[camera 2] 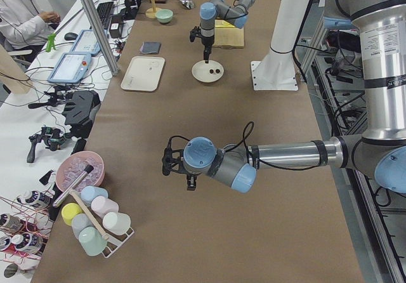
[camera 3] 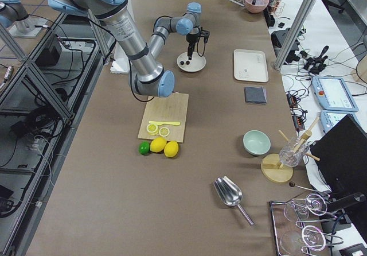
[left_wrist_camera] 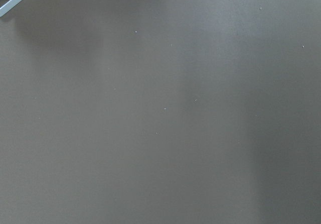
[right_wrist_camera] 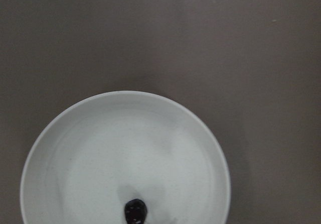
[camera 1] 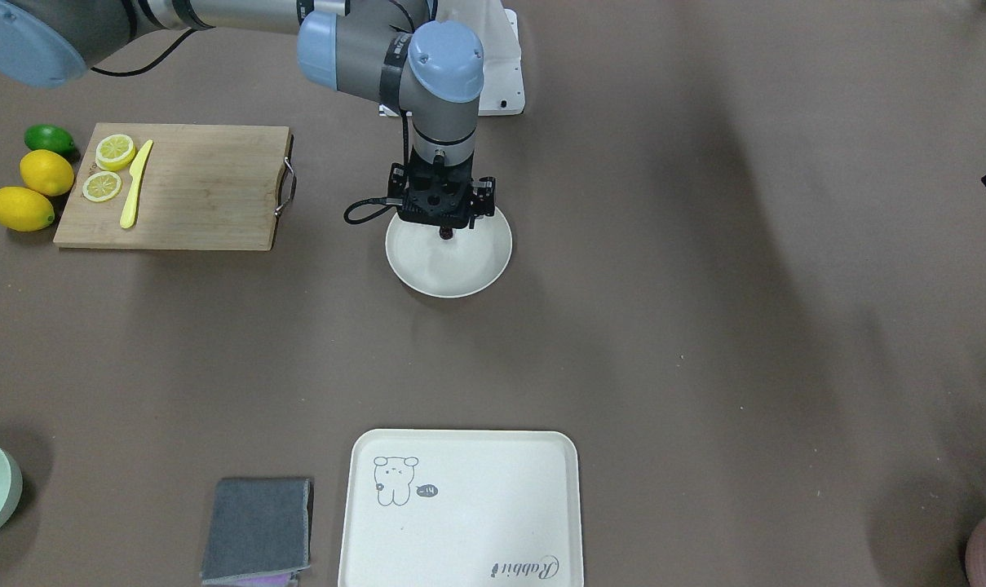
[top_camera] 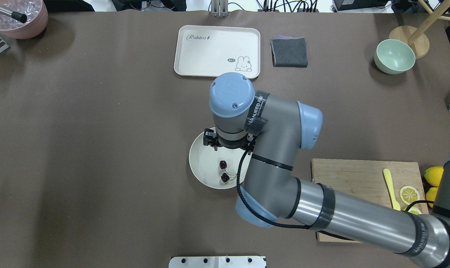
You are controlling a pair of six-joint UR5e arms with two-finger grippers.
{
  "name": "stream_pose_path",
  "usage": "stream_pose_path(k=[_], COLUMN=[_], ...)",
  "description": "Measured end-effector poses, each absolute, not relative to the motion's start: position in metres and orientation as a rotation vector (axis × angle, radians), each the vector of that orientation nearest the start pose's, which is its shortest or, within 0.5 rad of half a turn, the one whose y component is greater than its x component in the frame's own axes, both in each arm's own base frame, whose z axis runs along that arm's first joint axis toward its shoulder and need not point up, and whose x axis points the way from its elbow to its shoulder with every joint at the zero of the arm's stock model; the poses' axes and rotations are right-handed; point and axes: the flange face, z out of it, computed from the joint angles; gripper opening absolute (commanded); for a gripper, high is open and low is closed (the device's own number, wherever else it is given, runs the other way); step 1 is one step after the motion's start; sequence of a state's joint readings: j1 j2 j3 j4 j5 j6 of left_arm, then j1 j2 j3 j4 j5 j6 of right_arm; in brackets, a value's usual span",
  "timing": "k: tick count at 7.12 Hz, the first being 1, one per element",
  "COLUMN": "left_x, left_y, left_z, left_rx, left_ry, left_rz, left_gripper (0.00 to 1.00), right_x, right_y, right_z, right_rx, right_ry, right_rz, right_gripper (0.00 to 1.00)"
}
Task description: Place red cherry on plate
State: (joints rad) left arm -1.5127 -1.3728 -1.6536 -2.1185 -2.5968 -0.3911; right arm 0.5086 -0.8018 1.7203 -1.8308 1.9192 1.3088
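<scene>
The red cherry (top_camera: 223, 164) lies on the plate (top_camera: 204, 163), just below the right pincer (camera 1: 444, 214) and toward the robot. The pincer holds nothing, and we cannot tell how wide it gapes. We judge the placing done, with only withdrawal left.

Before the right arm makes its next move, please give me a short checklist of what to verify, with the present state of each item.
1. Red cherry lies on the plate: ok, both fruits are inside the rim.
2. Right tool is free of the cherry: ok, it is empty above the plate, though we cannot tell how wide it gapes.
3. Plate holds nothing else: ok.
4. Left tool is away from the plate: ok, it is far along the table.
5. Cutting board and tray stand apart from the plate: ok.
</scene>
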Motion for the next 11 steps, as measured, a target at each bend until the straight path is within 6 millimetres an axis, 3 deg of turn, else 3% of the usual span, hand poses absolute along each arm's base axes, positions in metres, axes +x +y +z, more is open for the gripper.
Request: stream_pose_path(k=[1,2,4,6,8,9,11], left_x=[-0.023,-0.023,-0.023,-0.023,-0.021,-0.018,-0.001], left_y=[-0.420,-0.420,-0.416,-0.412,-0.412,-0.421,-0.434], left_z=[0.630,0.631,0.641,0.649,0.641,0.617,0.536], left_rx=[0.157,0.154,0.153,0.149,0.130,0.113,0.082], left_ry=[1.071,1.073,1.073,1.077,1.118,1.136,1.144], left_rz=[-0.077,-0.075,-0.053,-0.039,-0.030,-0.028,-0.001], left_gripper=[0.97,0.97,0.97,0.97,0.97,0.97,0.97], right_x=[-0.487,-0.424,-0.309,-0.225,-0.148,-0.107,-0.045], right_y=[-0.418,-0.430,-0.447,-0.464,-0.471,-0.466,-0.442], right_z=[0.179,0.200,0.258,0.307,0.363,0.390,0.416], right_rx=[-0.060,-0.049,-0.017,-0.013,0.005,0.006,0.015], right_ry=[-0.719,-0.709,-0.694,-0.697,-0.681,-0.688,-0.723], right_rz=[0.086,0.055,0.000,-0.056,-0.131,-0.150,-0.128], right_gripper=[1.00,1.00,1.00,1.00,1.00,1.00,1.00])
